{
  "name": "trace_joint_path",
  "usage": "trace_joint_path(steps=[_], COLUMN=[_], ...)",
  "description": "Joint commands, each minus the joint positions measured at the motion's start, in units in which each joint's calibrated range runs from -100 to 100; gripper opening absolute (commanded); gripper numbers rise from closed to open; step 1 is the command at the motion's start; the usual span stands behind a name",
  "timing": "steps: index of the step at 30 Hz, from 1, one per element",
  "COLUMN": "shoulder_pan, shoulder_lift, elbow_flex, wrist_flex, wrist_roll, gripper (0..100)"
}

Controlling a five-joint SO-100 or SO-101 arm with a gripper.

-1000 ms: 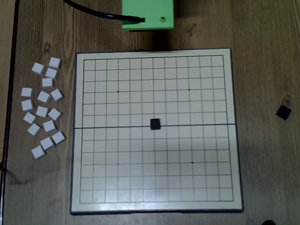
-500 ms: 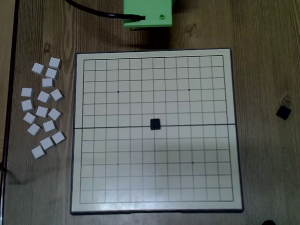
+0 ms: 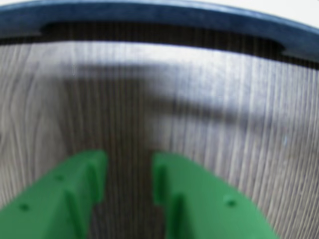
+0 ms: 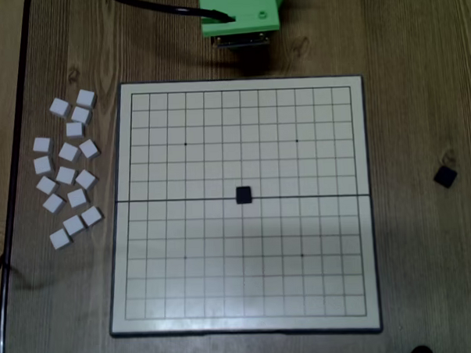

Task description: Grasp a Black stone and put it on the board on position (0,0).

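The green arm (image 4: pixel 239 16) has lowered over the desk just past the board's far edge, clear of the board (image 4: pixel 366 296). Its claw (image 3: pixel 128 172) hangs slightly open and empty over bare wood. The Black stone (image 4: pixel 243 194) sits on the centre seam at position (0,0), so the placing looks finished; another black block (image 4: pixel 445 176) lies near the desk's right edge.

In the overhead view we see a stone (image 4: pixel 243 195) on the board (image 4: pixel 132 306) at its central intersection, on the middle seam. A cluster of blocks (image 4: pixel 67 170) lies on the table (image 4: pixel 419 75) left of the board; another stone (image 4: pixel 445 176) lies right of it.
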Motion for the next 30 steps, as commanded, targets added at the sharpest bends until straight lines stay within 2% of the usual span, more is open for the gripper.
trace_joint_path(steps=[1,13,30], shoulder_pan=[0.5,1.3,1.4], shoulder_lift=[-0.5,-4.4,-6.5], elbow_flex=[2.5,6.3,6.3], wrist_flex=[3.2,3.7,4.6], wrist_roll=[0.7,5.0,5.3], gripper=[6,6,7])
